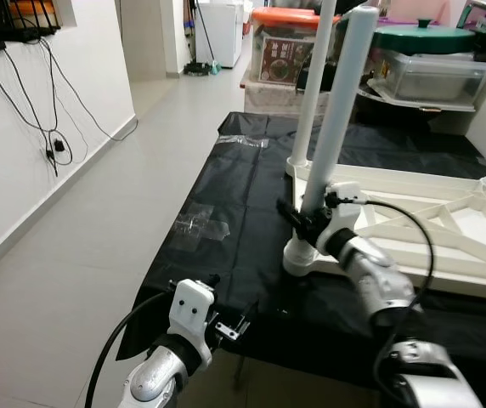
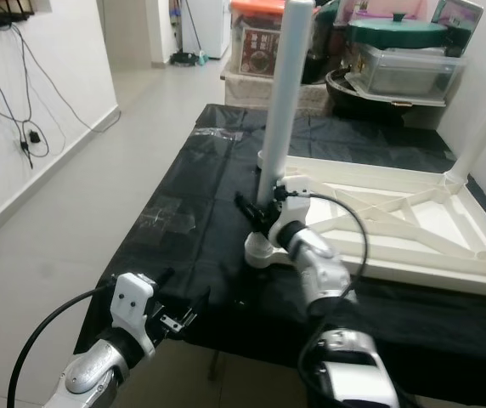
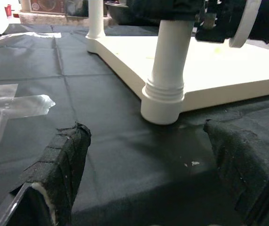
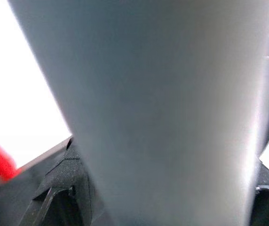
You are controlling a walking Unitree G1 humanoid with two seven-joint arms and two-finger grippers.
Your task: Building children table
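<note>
Right claw (image 1: 298, 217) gripping one of three legs (image 1: 338, 119)

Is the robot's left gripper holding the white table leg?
No, the left gripper hangs open above the black sheet, apart from the leg, which the right gripper clasps.

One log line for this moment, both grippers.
right gripper: shut on near table leg | left gripper: open, idle above black sheet | tabletop: upside down
</note>
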